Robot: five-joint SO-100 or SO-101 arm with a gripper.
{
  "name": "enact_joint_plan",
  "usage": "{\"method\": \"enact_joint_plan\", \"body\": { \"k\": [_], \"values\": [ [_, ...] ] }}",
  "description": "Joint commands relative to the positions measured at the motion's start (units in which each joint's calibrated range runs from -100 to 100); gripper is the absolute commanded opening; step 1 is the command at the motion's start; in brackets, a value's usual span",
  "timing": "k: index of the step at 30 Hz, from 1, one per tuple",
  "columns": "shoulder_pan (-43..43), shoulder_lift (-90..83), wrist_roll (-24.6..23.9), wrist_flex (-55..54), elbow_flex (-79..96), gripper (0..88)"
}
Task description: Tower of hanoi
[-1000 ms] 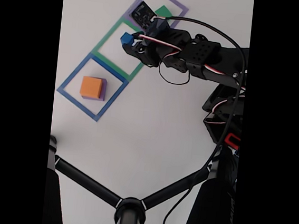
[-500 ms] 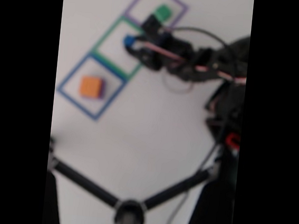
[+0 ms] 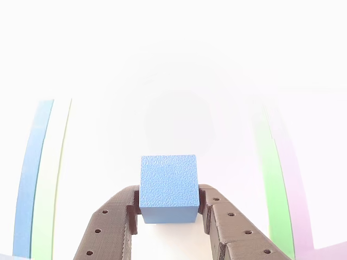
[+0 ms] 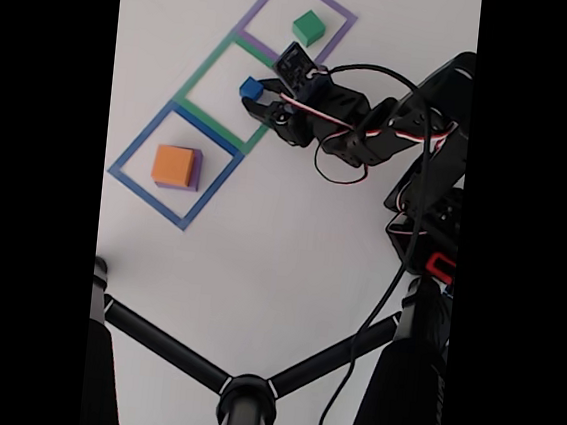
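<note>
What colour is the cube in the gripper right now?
Blue. The cube shows best in the other view, between the gripper fingers.

blue cube: grainy matt | jaws: layered printed plastic

In the other view the white desk is blown out to near pure white, and the tape lines bow at both edges, pale and soft. The blue cube is sharp, its grain visible. The fixed view is evenly lit and sharp, with faint shadows and black side bars.
</note>
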Motion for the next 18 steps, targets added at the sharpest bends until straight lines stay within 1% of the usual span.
{"method": "enact_joint_plan", "body": {
  "k": [1, 6, 7, 8, 11, 16, 18],
  "values": [
    [-0.15, 1.35, 0.59, -3.27, -0.59, 6.0],
    [-0.15, 3.85, 0.59, -6.10, -1.04, 9.1],
    [-0.05, 3.85, 0.59, -6.18, -1.04, 11.3],
    [-0.05, 3.85, 0.59, -6.18, -1.04, 15.7],
    [0.14, 3.77, 0.59, -6.18, -1.04, 20.6],
    [0.05, 1.83, 0.59, -5.62, -1.13, 23.9],
    [-0.15, -1.00, 0.59, -3.35, -1.13, 24.7]
  ]
}}
